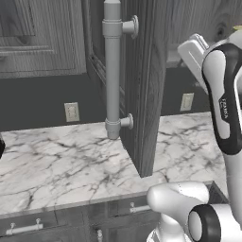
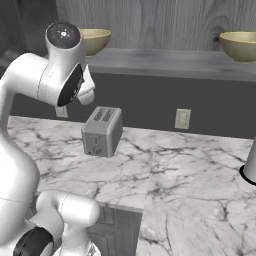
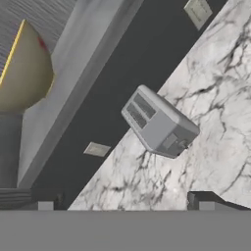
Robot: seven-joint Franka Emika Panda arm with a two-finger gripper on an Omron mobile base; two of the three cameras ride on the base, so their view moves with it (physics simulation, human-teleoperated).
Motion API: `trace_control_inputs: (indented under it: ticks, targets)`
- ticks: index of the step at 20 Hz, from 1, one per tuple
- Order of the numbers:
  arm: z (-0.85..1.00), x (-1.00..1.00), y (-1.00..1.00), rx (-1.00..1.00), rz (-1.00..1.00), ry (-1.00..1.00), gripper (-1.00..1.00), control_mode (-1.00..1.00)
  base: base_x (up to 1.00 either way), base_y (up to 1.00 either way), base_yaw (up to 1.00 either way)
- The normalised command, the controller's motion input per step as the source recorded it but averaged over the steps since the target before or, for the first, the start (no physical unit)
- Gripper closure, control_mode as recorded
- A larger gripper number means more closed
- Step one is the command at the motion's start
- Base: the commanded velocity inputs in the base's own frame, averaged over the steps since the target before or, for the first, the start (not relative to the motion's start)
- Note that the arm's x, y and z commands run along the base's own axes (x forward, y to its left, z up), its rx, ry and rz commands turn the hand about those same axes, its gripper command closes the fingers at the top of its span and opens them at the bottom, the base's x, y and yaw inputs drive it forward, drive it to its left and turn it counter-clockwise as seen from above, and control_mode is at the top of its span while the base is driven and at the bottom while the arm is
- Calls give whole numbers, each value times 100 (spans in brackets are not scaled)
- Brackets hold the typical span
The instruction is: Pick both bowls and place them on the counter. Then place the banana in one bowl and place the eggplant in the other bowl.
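Observation:
Two tan-yellow bowls stand on a grey shelf above the counter: one bowl (image 2: 95, 40) is partly behind my arm, the other bowl (image 2: 240, 46) sits at the far right. The hand view has the near bowl (image 3: 24, 73) at its upper left, on the shelf ledge. My gripper (image 3: 125, 205) is open, its fingertips (image 3: 46, 204) wide apart with nothing between them, and it is still a distance from that bowl. The white marble counter (image 2: 175, 165) lies below. The banana and the eggplant are out of view.
A grey toaster (image 2: 102, 131) stands on the counter against the dark back wall, below the left bowl. An open dark cabinet door (image 1: 142, 85) with a long grey handle (image 1: 112, 71) juts out over the counter (image 1: 56, 160). A grey object (image 2: 250, 165) stands at the right edge.

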Motion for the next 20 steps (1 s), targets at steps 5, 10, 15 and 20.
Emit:
trace_control_inputs:
  ticks: [5,10,15,20]
  targets:
    - [-2,2,1,0,-9,1,-100,-100,0,0,0]
    - [36,21,0,0,4,2,-100,-100,0,0,0]
    - [66,4,0,0,11,-3,-100,-100,0,0,0]
    - [22,31,2,0,9,0,-100,-100,0,0,0]
